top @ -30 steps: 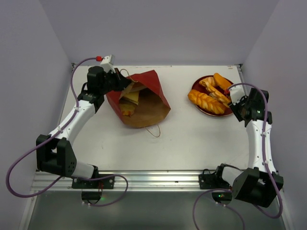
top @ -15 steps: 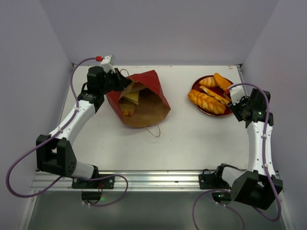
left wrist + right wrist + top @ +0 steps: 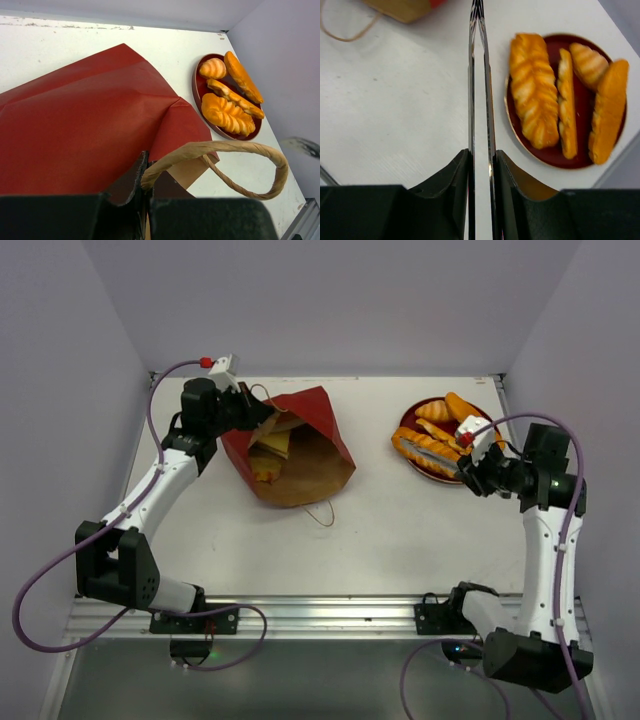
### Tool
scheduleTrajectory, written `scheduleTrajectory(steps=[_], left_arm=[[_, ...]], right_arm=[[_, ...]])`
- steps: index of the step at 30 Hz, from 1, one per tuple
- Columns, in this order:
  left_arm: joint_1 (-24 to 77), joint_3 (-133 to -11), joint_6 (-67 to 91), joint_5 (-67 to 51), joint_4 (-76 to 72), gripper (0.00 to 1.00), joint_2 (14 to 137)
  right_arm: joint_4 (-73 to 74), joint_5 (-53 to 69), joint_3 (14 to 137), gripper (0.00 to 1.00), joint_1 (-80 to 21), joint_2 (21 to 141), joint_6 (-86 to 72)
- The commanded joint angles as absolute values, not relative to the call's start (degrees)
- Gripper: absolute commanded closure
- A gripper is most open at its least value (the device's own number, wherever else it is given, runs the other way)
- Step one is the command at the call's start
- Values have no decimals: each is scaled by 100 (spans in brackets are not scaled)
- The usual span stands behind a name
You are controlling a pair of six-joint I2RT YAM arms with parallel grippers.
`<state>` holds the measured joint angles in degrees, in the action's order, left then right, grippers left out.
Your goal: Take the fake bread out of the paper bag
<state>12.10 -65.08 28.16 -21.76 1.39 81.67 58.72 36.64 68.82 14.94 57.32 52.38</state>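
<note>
With the left end effector (image 3: 248, 412) clamped on the bag (image 3: 310, 455) rim, the right end effector (image 3: 477, 15), pressed together and empty by the plate (image 3: 583, 125), should open before entering for bread (image 3: 265, 475) lying inside.

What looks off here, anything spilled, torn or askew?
Nothing spilled or torn. The bag lies on its side, mouth edge pinched by the left gripper, with bread inside. Four pastries sit neatly on the plate.
</note>
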Motion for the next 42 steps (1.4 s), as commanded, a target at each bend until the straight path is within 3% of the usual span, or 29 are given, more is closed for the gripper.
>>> scheduleTrajectory(steps=[1, 7, 11, 14, 20, 28, 42], left_arm=[[1169, -6539, 2944, -2285, -42, 100, 8130], [1178, -6557, 2988, -2329, -97, 100, 8191], [1178, -6513, 2980, -2364, -62, 100, 8174], [1178, -6434, 2944, -2417, -35, 100, 8130], [1178, -6258, 2848, -2549, -9, 100, 8051], [1178, -6073, 2760, -2610, 211, 100, 7981], [1178, -6117, 2601, -2461, 369, 100, 7936]], right_arm=[[6460, 4747, 7225, 70, 776, 5581, 5222], [4618, 3167, 6838, 70, -2159, 5711, 3194], [3781, 1559, 6768, 69, -4151, 6484, 2909], [3279, 372, 6820, 68, -5041, 7291, 3102], [2471, -737, 7031, 68, -5440, 8357, 3673], [1908, -1090, 6891, 67, -5493, 8622, 3964], [3542, 1169, 6891, 70, -5502, 7225, 4141]])
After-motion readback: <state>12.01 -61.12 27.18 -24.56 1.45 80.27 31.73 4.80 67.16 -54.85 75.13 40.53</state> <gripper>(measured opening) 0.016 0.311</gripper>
